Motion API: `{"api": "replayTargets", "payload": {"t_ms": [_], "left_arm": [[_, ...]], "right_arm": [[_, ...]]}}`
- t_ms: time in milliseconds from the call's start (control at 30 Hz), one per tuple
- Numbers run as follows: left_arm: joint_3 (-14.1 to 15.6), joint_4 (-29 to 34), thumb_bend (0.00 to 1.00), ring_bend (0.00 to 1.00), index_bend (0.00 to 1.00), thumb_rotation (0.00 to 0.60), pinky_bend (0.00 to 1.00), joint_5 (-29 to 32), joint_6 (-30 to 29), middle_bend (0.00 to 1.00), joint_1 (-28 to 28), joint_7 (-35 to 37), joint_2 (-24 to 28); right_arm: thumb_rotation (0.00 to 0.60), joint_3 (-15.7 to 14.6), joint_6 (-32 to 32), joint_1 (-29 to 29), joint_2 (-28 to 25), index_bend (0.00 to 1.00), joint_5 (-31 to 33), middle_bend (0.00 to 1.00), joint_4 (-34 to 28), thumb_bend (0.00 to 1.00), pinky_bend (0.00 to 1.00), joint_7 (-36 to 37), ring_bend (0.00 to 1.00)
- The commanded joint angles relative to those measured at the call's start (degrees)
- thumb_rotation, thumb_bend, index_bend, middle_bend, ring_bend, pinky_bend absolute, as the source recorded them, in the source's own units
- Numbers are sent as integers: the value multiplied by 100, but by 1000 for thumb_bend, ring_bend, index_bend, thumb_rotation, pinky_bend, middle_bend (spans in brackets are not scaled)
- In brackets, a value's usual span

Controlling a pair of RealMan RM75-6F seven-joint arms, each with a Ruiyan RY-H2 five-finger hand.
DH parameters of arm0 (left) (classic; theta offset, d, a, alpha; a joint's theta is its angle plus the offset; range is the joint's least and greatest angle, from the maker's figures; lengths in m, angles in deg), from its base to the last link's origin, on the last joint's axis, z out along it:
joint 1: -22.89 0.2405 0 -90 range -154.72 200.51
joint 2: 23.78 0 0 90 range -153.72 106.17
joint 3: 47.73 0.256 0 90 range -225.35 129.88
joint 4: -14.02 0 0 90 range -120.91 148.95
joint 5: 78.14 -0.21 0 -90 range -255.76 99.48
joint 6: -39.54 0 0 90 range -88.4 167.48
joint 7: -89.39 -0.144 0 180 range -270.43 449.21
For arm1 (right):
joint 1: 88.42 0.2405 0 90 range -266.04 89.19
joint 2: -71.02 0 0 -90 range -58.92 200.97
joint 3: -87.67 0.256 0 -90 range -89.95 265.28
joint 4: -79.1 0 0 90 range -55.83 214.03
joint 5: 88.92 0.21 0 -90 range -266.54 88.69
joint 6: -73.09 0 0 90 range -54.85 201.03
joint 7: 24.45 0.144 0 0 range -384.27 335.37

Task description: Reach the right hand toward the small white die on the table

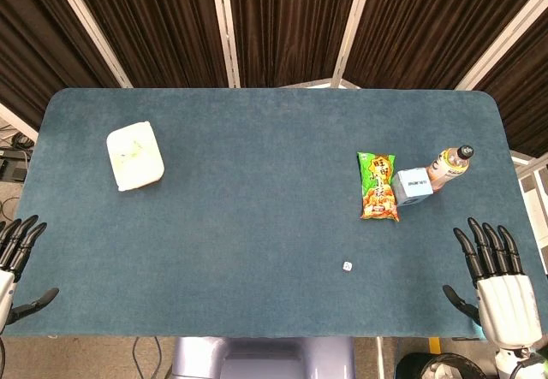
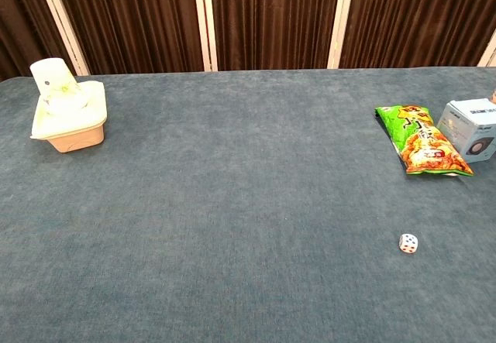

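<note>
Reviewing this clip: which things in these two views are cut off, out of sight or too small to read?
- Left robot hand: head view, cut by the left edge; only the fingers show. Absent from the chest view.
- Right robot hand: head view only; wrist runs off the bottom edge.
- Die: pips too small to read in the head view.
- Bottle: absent from the chest view.
- Blue box: chest view, clipped by the right edge.

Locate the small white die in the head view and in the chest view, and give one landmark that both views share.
Head view: the die lies low and right of centre on the blue table, nearer the robot than the snack bag.
Chest view: the die lies at lower right, again nearer than the bag.
Shared landmark: the green and orange snack bag, with the pale blue box at its right.
</note>
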Motion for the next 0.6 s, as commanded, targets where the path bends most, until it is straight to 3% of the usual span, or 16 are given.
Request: {"api": "replayTargets", "payload": {"t_ms": [33, 267, 300, 333, 367, 400, 467, 500, 600], "left_arm": [[-3, 1, 0, 0, 0, 600, 0, 12, 18, 0, -6, -15, -5], [-13, -2, 0, 0, 0, 600, 0, 63, 61, 0, -18, -56, -25], [-17, 0, 0, 0, 0, 600, 0, 73, 66, 0, -19, -69, -31], [-22, 4, 0, 0, 0, 600, 0, 78, 75, 0, -24, -85, -40], [-26, 4, 0, 0, 0, 600, 0, 83, 84, 0, -30, -98, -46], [-33, -1, 0, 0, 0, 600, 0, 94, 105, 0, -40, -126, -57], [-49, -3, 0, 0, 0, 600, 0, 150, 173, 0, -67, -192, -85], [-65, 5, 0, 0, 0, 600, 0, 208, 225, 0, -87, -230, -106], [-111, 22, 0, 0, 0, 600, 0, 350, 331, 0, -131, -338, -150]], "right_arm": [[600, 0, -21, 6, -2, 68, 16, 0, 12, 0, 0, 0, 0], [600, -42, -214, 59, 24, 68, 75, 14, 46, 0, 0, -54, 0], [600, -63, -300, 88, 32, 68, 83, 58, 52, 1, 0, -76, 13], [600, -81, -405, 124, 38, 68, 99, 186, 55, 30, 28, -117, 98], [600, -94, -491, 156, 43, 69, 110, 363, 55, 99, 140, -151, 250], [600, -114, -638, 219, 55, 69, 120, 533, 69, 202, 321, -185, 430], [600, -150, -950, 390, 131, 69, 93, 686, 206, 384, 657, -157, 629], [600, -223, -1287, 540, 181, 69, 107, 723, 336, 465, 784, -63, 676], [600, -370, -2041, 877, 226, 69, 186, 758, 545, 582, 942, 168, 725]]}}
